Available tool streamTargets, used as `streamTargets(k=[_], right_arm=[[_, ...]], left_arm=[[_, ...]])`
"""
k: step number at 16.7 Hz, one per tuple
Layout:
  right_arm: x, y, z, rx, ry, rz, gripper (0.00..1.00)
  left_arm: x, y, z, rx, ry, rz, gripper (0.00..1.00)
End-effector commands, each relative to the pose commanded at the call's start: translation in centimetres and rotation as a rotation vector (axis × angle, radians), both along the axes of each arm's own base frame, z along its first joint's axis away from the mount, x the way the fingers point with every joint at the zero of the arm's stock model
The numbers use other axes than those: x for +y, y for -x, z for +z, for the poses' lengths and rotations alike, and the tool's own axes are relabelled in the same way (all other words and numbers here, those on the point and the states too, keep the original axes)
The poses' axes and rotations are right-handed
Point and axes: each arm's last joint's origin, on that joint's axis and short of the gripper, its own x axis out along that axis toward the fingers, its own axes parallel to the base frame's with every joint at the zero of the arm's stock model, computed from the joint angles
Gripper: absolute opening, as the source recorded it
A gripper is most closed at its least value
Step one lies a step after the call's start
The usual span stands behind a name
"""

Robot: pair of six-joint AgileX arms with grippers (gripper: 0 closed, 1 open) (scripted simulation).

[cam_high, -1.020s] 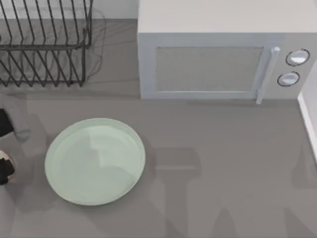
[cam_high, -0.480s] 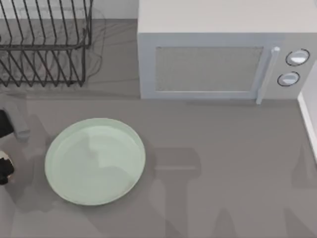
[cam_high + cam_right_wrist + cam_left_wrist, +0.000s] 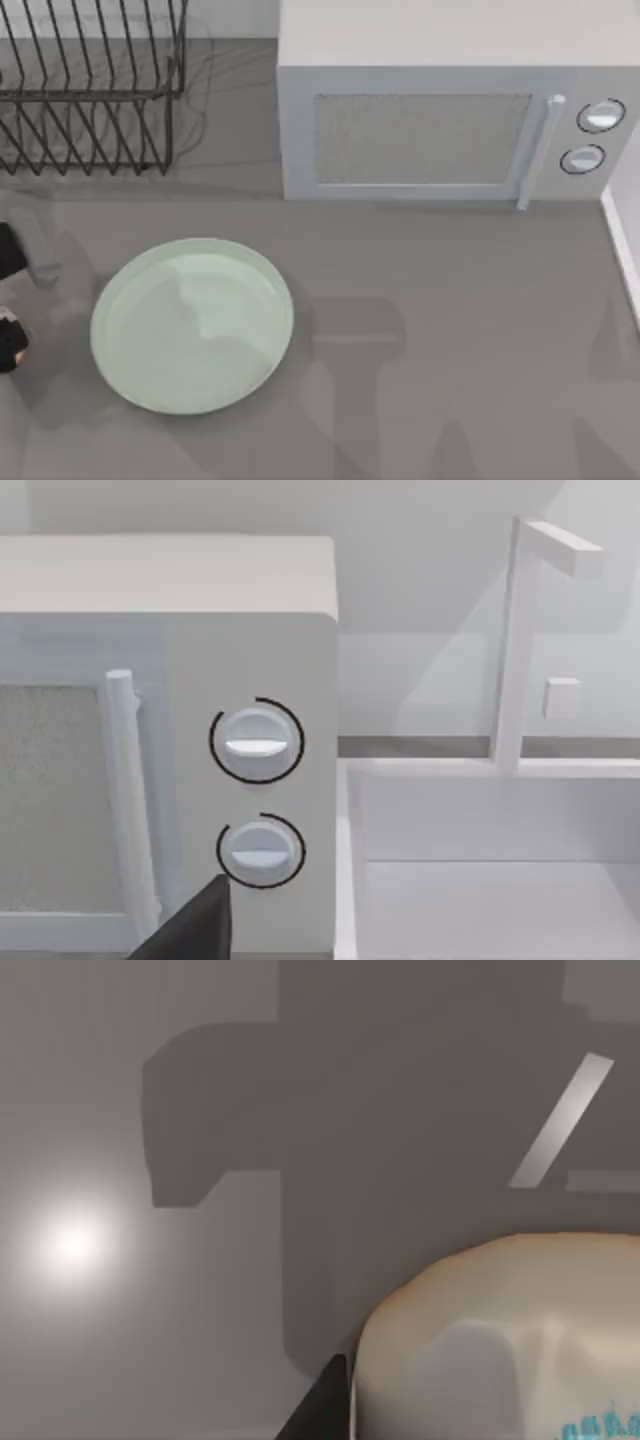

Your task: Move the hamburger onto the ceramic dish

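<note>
At the far left edge of the top view, at about nine o'clock from the ceramic dish (image 3: 192, 325), we see our left gripper (image 3: 10, 342) as a dark shape with a sliver of tan showing at it. In the left wrist view the hamburger (image 3: 500, 1345) sits right up against a dark fingertip (image 3: 318, 1410), its pale top and orange-tan rim close to the camera, with the grey table (image 3: 200, 1160) behind it. We cannot tell whether the fingers are clamped on the bun or merely touching it.

The pale mint dish lies flat on the table, just beside the left gripper and apart from it, with nothing on it. At eleven o'clock from the dish stands the black wire dish rack (image 3: 90, 90). At one to two o'clock from it is the white microwave (image 3: 440, 110), door closed.

In the right wrist view our right gripper's dark fingertip (image 3: 190, 925) hangs near the microwave's two dials (image 3: 257, 742), beside a white sink (image 3: 490, 860); how wide it stands we cannot tell.
</note>
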Motion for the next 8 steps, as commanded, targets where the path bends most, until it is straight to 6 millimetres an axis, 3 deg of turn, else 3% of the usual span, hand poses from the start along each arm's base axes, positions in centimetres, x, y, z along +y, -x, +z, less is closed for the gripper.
streamTargets(k=[8], right_arm=[[0.00,0.00,0.00,0.000,0.000,0.000,1.00]], left_arm=[[0.00,0.00,0.00,0.000,0.000,0.000,0.00]])
